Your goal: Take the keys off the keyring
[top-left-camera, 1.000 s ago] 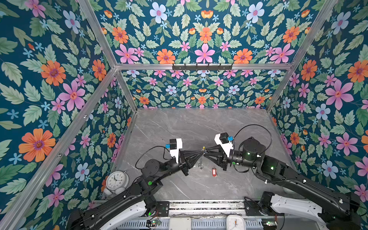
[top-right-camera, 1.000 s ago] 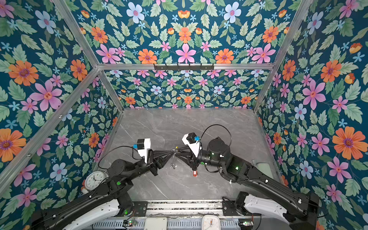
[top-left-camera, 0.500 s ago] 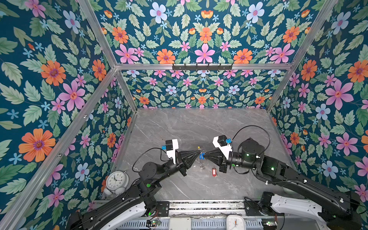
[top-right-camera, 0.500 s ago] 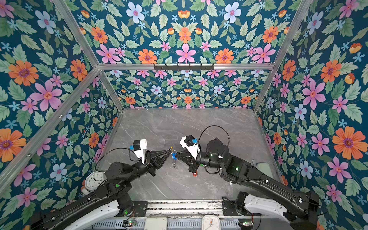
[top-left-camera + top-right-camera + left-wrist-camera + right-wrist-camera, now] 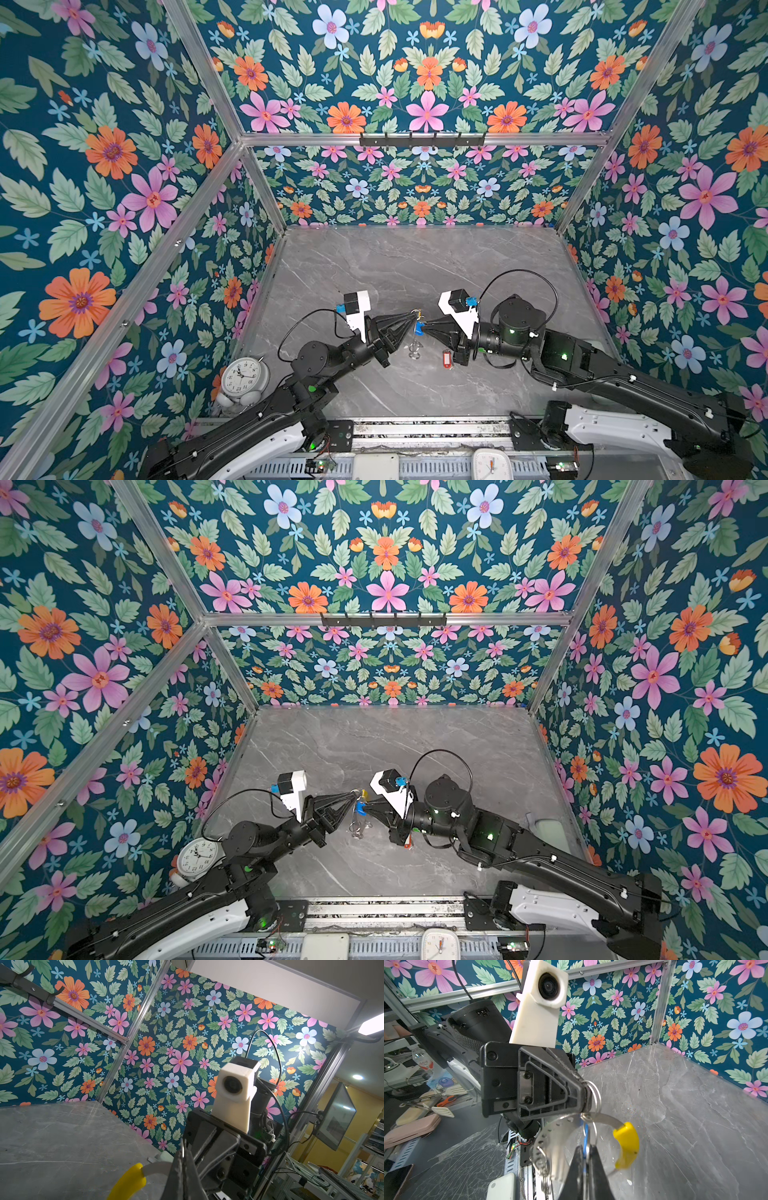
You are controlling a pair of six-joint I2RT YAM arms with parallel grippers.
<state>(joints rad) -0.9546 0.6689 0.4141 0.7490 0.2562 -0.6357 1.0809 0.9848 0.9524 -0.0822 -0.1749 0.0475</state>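
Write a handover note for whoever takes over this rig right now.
Grippers: left gripper shut on the keyring, a large silver wire hoop with a yellow plastic sleeve, held above the grey marble table; right gripper shut on the blue-tagged key, small, silver, apparently on the hoop.
Done: the small silver red-tagged key lies loose on the table.
Left: slide the blue-tagged key off.

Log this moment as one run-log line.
left tool: shut on keyring | right tool: shut on blue tag | red tag: off keyring, lying on table

Teal floral walls [image 5: 424,83] in aluminium framing [image 5: 299,139]; grey marbled floor [image 5: 415,266]; black hook rail [image 5: 422,141] high behind.
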